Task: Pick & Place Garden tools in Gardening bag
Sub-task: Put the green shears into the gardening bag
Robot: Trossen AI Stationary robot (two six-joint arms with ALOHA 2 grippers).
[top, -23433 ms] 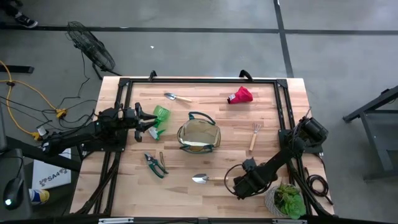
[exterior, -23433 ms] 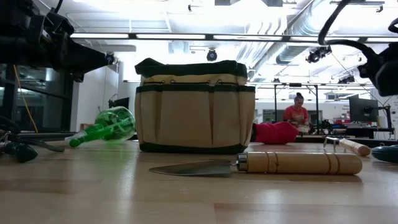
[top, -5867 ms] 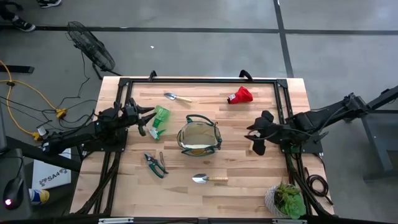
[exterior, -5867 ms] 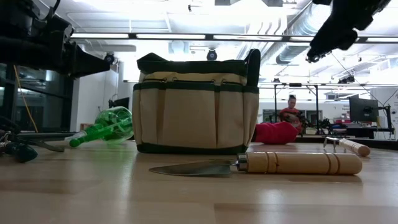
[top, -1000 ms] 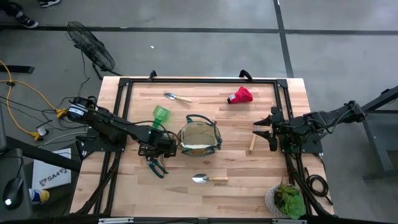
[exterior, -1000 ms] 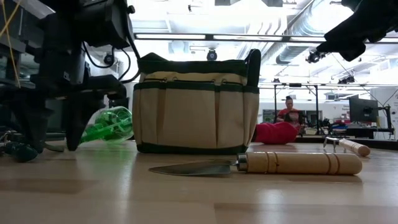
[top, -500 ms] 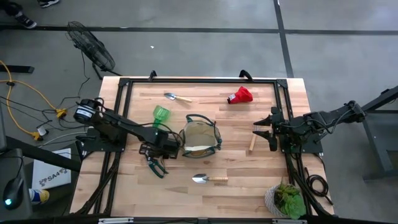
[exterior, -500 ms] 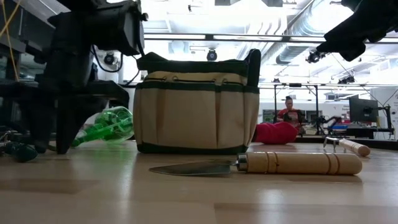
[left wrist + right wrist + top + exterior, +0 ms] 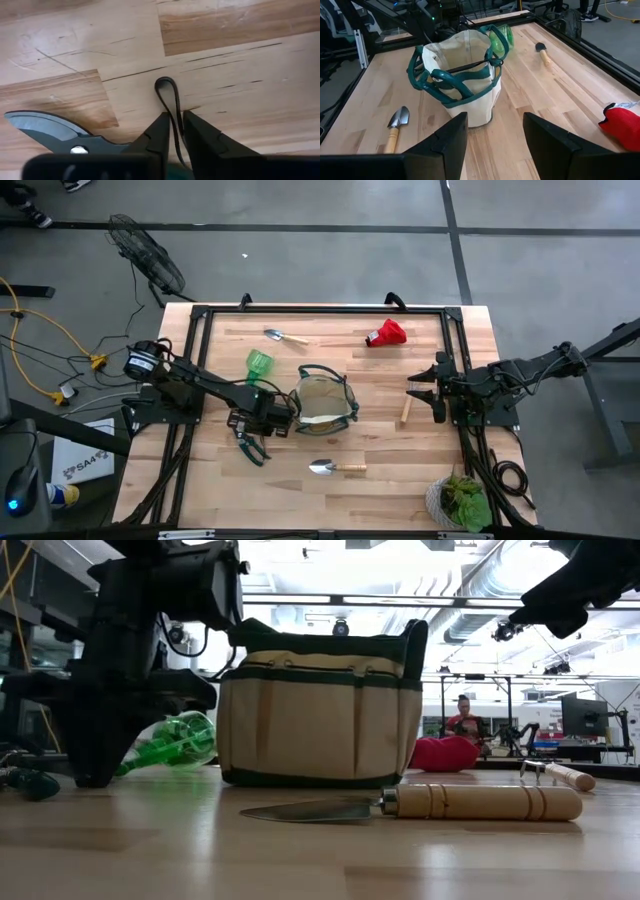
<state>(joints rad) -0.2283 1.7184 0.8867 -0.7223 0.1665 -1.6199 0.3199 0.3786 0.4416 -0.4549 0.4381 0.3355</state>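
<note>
From above, the gardening bag (image 9: pixel 321 402) stands mouth up near the middle of the bench (image 9: pixel 420 470). The left gripper (image 9: pixel 262 426) is down at the bench just left of the bag, over the pruning shears (image 9: pixel 250 445), which lie left of the bag and nearer the front edge. The bright green piece (image 9: pixel 259 364) lies behind the shears; a small trowel (image 9: pixel 285 336) and a red piece (image 9: pixel 386 333) lie toward the far edge. Another trowel (image 9: pixel 335 468) lies in front of the bag. The right gripper (image 9: pixel 425 391) hovers right of the bag, beside a wooden-handled tool (image 9: pixel 408 404). A potted plant (image 9: pixel 461 501) sits at the front right corner.

At bench height, the left arm stands left of the bag (image 9: pixel 318 712), with the green piece (image 9: pixel 172 743) behind it and the front trowel (image 9: pixel 420 804) before the bag. A person shows far off in the room.

The left wrist camera shows the jaws nearly together, pinching a thin dark wire loop of the shears (image 9: pixel 55 129), whose blade lies beside them on the wood.

The right wrist camera shows its jaws spread apart and holding nothing, facing the bag (image 9: pixel 462 82).

Writing beginning "SA" shows on the white box on the floor at the left.
</note>
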